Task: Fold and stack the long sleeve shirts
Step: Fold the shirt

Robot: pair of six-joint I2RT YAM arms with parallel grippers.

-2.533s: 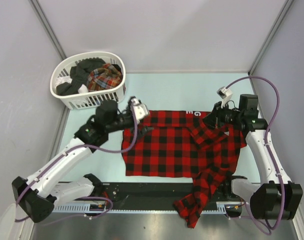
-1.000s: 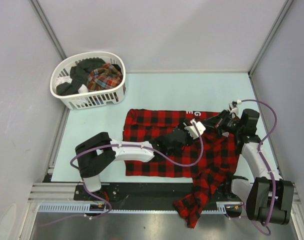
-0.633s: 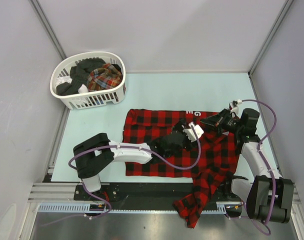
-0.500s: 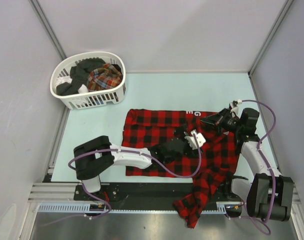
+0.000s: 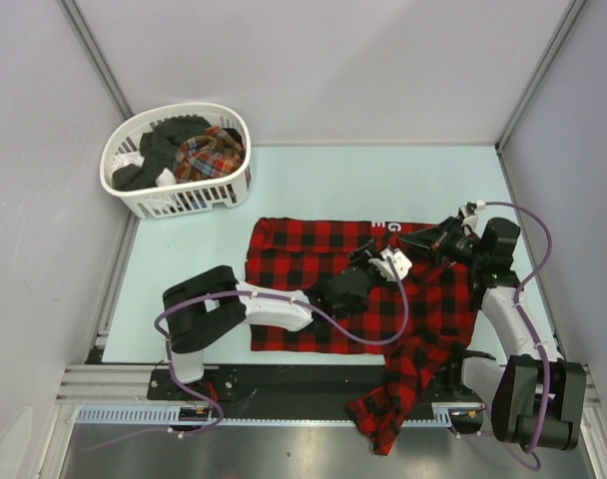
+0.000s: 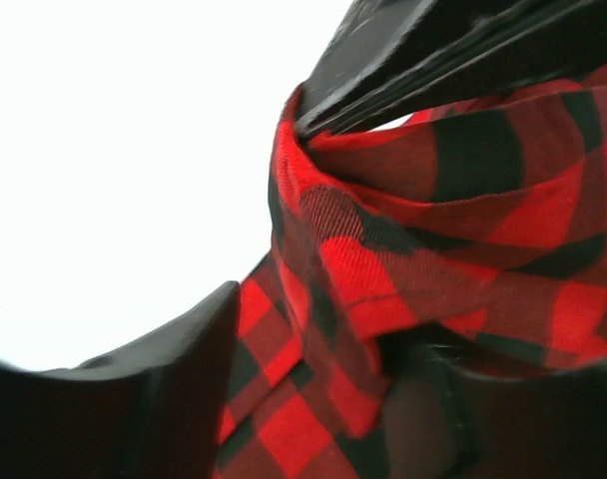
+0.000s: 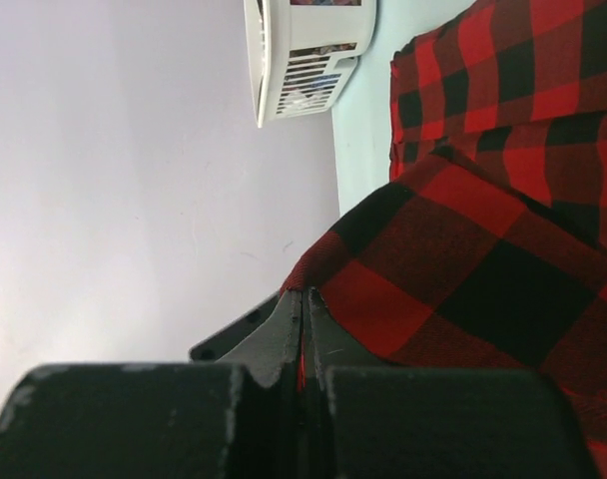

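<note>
Pale green surface (image 5: 333, 180): right pincer (image 5: 415, 240) pressed together on an edge of the red-and-black checked flannel shirt (image 5: 303, 274). Just left, left pincer (image 5: 364, 258) straddles a raised fold, grip unclear. Shirt lies spread at centre, sleeve overhanging the near edge.

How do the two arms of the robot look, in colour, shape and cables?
Both the left arm and the right arm have white tube-like links between black, rounded joints. A purple cable runs loosely along each in loops. Near each wrist sits a small white camera block. The fingers are dark and flat. No markings are readable.
</note>
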